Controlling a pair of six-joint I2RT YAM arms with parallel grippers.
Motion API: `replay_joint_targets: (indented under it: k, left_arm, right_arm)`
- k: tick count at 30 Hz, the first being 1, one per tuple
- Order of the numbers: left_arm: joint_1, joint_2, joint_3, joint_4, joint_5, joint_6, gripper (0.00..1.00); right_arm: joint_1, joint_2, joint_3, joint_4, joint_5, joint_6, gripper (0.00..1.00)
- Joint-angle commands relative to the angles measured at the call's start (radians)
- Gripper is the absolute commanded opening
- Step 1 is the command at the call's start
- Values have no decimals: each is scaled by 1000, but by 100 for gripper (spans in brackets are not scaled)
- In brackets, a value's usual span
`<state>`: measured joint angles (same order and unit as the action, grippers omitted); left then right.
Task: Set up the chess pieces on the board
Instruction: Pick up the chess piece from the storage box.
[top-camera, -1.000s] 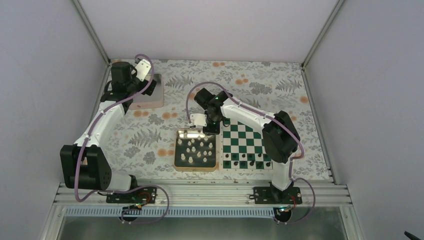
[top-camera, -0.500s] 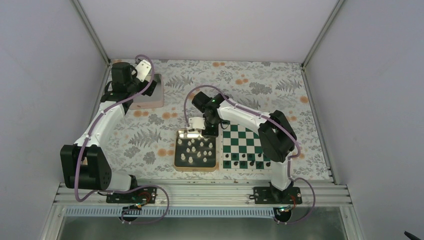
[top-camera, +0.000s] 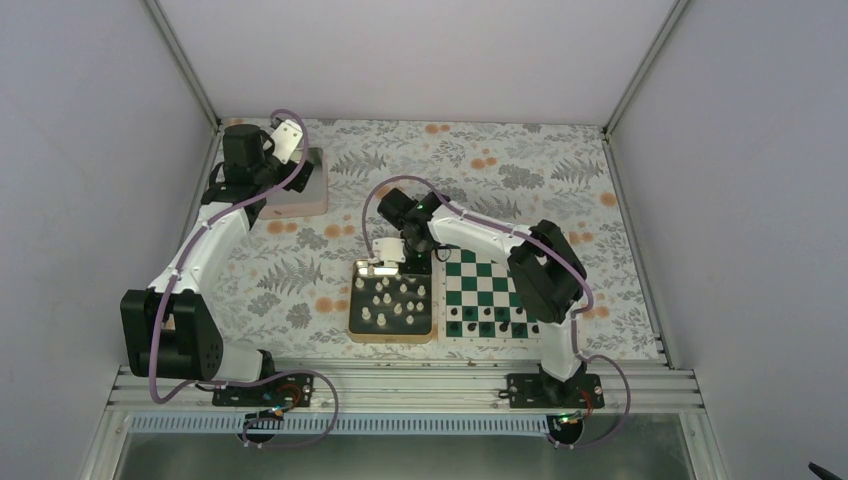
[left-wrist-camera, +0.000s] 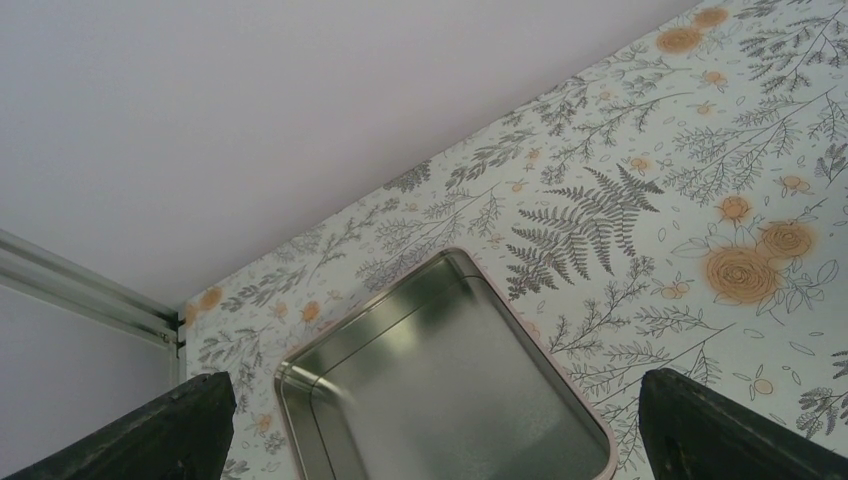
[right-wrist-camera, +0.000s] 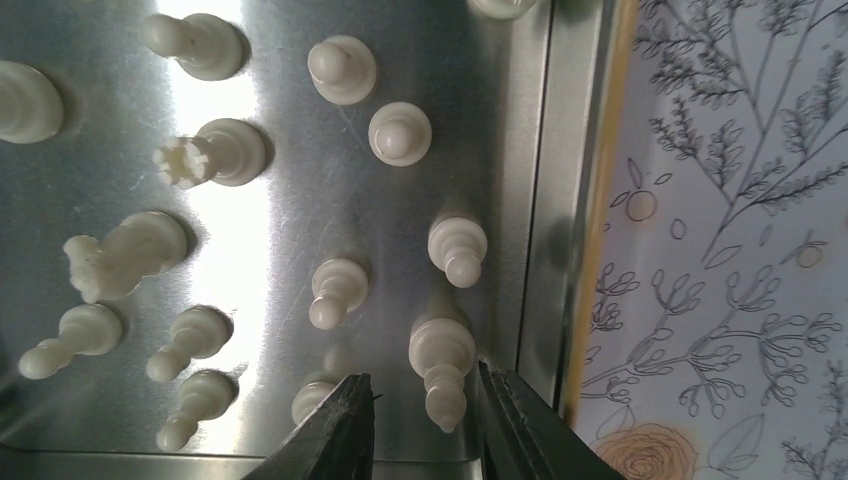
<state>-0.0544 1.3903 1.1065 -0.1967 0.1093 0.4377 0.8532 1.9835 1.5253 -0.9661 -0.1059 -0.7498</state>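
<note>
While upright, chess pieces (right-wrist-camera: 400, 133) inside tray (right-wrist-camera: 545, 200)

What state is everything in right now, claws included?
Left claw: open, hanging over the tin.
Tin: empty.
Right claw: open, straddling one white piece without touching it.
Board: flat, black pieces along its near rows, no white ones seen on it.
Chess pieces: white, inside the gold-rimmed tray.
</note>
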Motion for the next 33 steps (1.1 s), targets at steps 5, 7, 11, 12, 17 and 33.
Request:
replay_joint_targets:
  k: [5, 7, 11, 12, 17, 33]
  left_arm:
    - [-2, -2, -13, 28, 18, 11, 100]
    - [-1, -2, -13, 27, 19, 13, 100]
    - [-1, -2, -15, 25, 29, 13, 100]
    - [-1, -2, -15, 26, 30, 13, 100]
    - [-1, -2, -17, 24, 33, 14, 100]
    - [-1, -12, -14, 20, 38, 15, 100]
  right_arm:
    - [12, 30, -25, 32, 56, 19, 30]
    - [13, 30, -24, 31, 62, 22, 30]
    - [14, 35, -35, 28, 75, 25, 30]
    - [14, 34, -39, 30, 74, 22, 29]
    - [14, 40, -37, 38, 65, 24, 20]
    - [13, -42, 22, -18, -24, 27, 5]
